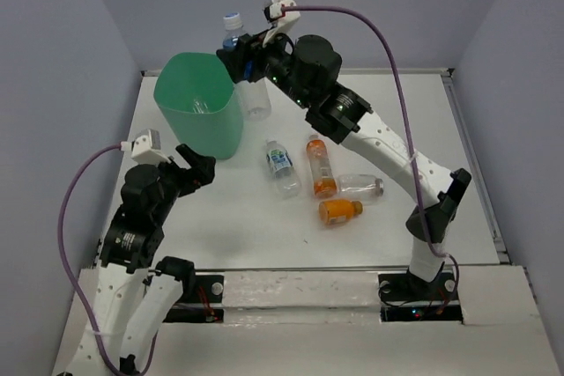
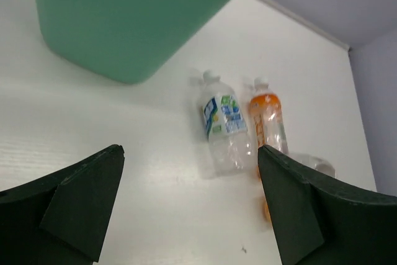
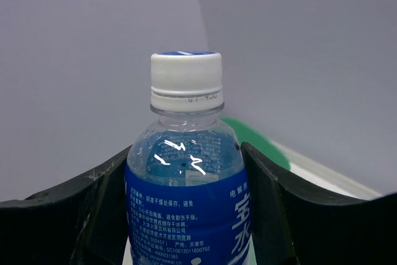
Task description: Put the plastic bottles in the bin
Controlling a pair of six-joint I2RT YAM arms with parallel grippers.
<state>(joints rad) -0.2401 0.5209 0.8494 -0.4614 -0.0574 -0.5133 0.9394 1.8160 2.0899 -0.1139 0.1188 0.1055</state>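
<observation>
My right gripper (image 1: 240,57) is shut on a blue-labelled bottle with a white cap (image 1: 232,28) and holds it upright in the air by the far right rim of the mint-green bin (image 1: 198,107). In the right wrist view the bottle (image 3: 186,178) sits between the fingers (image 3: 273,203), with a slice of the bin (image 3: 260,144) behind. My left gripper (image 1: 198,169) is open and empty, near the bin's front. A white-labelled clear bottle (image 1: 280,165) (image 2: 224,125), two orange bottles (image 1: 321,165) (image 1: 339,210) and a clear bottle (image 1: 359,185) lie on the table.
The held bottle's clear lower end shows just right of the bin under the right gripper. The left wrist view shows the bin's wall (image 2: 130,17) and four bottles, two of them orange. Grey walls close the table's back and sides.
</observation>
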